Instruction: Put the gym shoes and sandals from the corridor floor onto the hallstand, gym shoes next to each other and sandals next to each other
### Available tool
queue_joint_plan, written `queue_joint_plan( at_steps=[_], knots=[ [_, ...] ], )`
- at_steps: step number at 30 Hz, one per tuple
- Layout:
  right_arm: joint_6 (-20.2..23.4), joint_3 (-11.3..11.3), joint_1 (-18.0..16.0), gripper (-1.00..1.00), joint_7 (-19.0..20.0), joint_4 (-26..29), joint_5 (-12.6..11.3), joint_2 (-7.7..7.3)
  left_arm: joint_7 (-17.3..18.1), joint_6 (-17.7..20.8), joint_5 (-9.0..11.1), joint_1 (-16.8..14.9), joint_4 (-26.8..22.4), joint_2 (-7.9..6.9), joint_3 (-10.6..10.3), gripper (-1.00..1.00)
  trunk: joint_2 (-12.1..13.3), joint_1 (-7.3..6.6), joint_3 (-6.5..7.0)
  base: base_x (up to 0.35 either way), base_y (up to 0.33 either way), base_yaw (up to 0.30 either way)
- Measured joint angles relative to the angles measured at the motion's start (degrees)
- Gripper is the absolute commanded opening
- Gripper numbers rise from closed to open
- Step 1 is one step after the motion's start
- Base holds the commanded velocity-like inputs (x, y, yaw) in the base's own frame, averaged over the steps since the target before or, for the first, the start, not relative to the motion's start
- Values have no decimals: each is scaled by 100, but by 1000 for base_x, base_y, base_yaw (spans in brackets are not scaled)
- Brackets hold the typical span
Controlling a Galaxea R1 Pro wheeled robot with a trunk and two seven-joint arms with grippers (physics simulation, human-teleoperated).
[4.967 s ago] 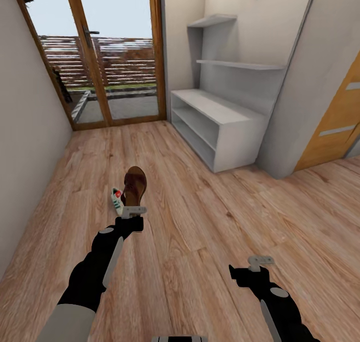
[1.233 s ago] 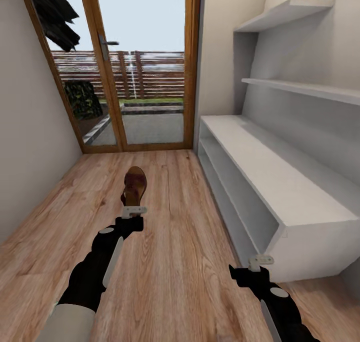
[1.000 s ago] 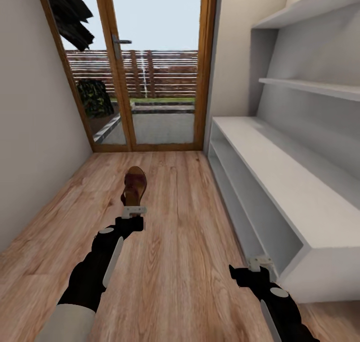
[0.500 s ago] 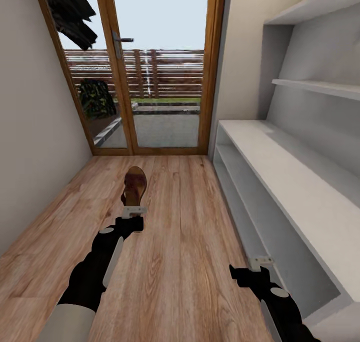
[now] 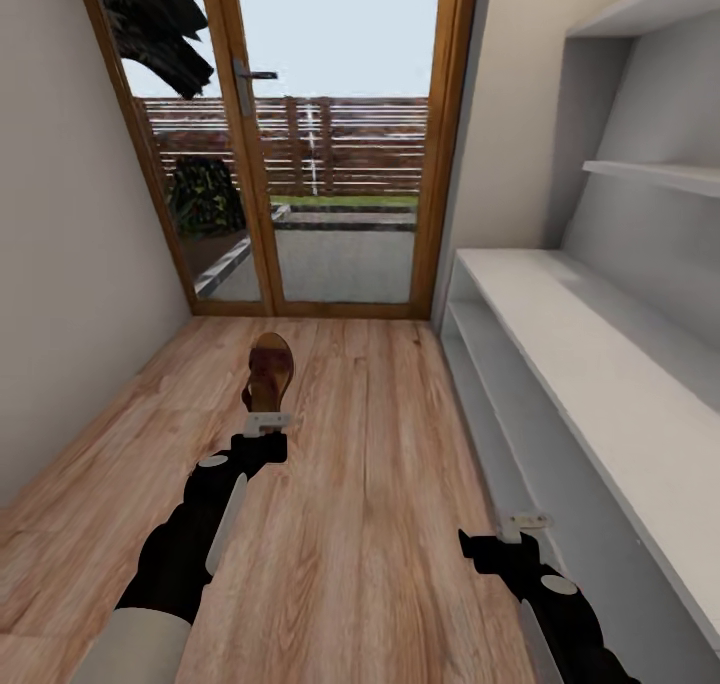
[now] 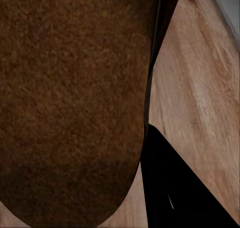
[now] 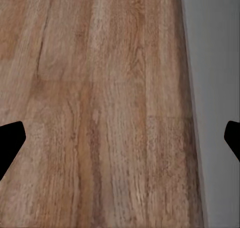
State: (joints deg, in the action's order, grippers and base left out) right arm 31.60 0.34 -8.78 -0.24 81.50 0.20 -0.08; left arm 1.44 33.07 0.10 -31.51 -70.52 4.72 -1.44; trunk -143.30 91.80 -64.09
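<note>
My left gripper (image 5: 268, 423) is shut on the heel end of a dark brown sandal (image 5: 269, 371), which it holds out ahead above the corridor floor (image 5: 360, 484). In the left wrist view the sandal's brown sole (image 6: 70, 98) sits right against the camera, with floor beside it. The pale grey hallstand (image 5: 580, 344) runs along the right wall, with a flat top, an open shelf level below and staggered shelves above. My right gripper (image 5: 524, 520) hangs open low beside the hallstand's lower front; the right wrist view shows floor between its fingertips (image 7: 11, 140). The gym shoes are out of view.
A glass door with a wooden frame (image 5: 330, 154) closes the far end of the corridor. A plain wall (image 5: 60, 264) bounds the left side. Wood floor lies between the wall and the hallstand.
The whole view has advanced down the corridor toward the door, and the hallstand has slid to the right edge. The gym shoe seen earlier has dropped out of view. Both arms keep their pose.
</note>
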Motion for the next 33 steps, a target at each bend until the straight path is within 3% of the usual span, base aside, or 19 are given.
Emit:
queue_joint_plan(
  at_steps=[15, 33],
  knots=[
    [1, -1, 1, 100, 0, 0, -3, 0, 0, -1, -1, 0, 1, 0, -1, -100, 0, 0, -47, 348, -65, 263],
    [0, -1, 1, 100, 0, 7, 2, 0, 0, -1, 0, -1, 2, 1, -1, -100, 0, 0, -51, 348, -27, 14]
  ],
)
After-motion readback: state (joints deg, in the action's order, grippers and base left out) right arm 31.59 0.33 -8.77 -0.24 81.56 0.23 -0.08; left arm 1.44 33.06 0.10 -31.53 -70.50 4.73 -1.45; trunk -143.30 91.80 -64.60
